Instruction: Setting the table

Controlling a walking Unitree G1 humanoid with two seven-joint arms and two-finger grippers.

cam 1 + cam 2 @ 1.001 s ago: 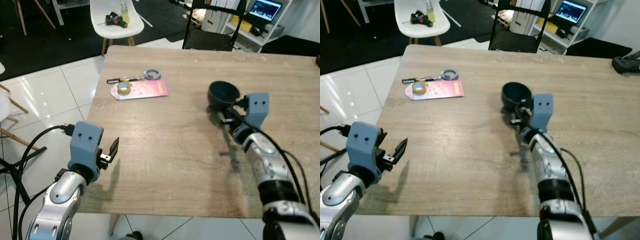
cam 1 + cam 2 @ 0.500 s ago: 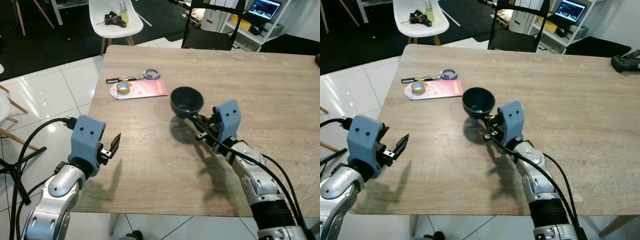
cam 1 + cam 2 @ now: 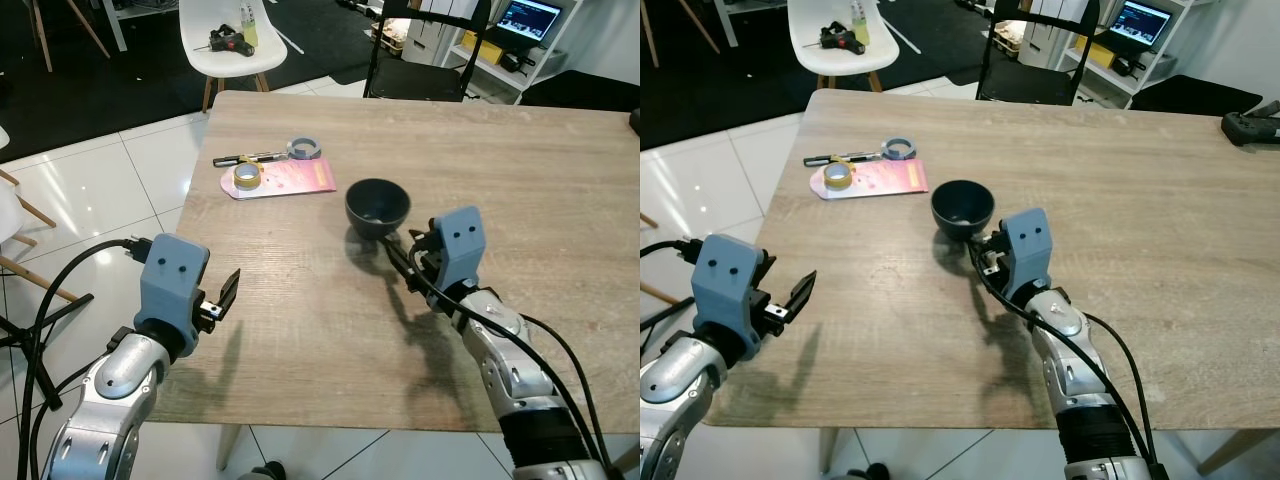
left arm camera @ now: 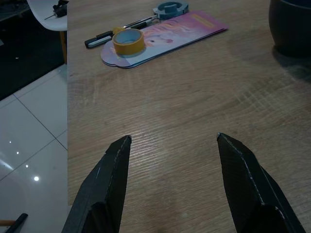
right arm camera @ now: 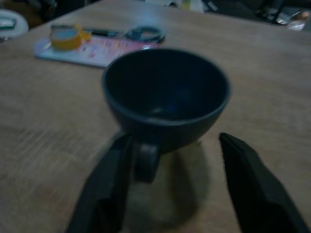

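Left eye view looks down on a light wooden desk [image 3: 300, 300] with both silver arms reaching over its near edge. A dark, round, deep cup with a handle sits upright on the desk, a little left of the middle. The right tool [image 5: 167, 160] is just behind it on the robot's side: in the right wrist view its two black fingers [image 5: 245, 187] stand spread to either side of the cup's lower part, released, with a gap visible between the far finger and the cup wall; whether the other finger touches the cup cannot be told through the blur.

The left tool [image 4: 172, 141] hovers over the near left corner of the desk, well apart from the cup. Its fingers [image 4: 109, 170] are spread wide and grasp nothing, with bare wood between them.

Farther back on the desk, toward its left side, lies a flat pink card or booklet [image 3: 285, 180]. A roll of yellow tape [image 3: 246, 176] rests on its left end, a bluish-grey ring of tape [image 3: 305, 149] lies just beyond its far edge, and a dark pen or marker [image 3: 240, 159] lies beside that ring. The cup stands near the right end of the pink card but apart from it.

Beyond the desk stand a white moulded chair [image 3: 232, 40] with small items on its seat and a black chair [image 3: 420, 70], on a white tiled floor [image 3: 90, 200].
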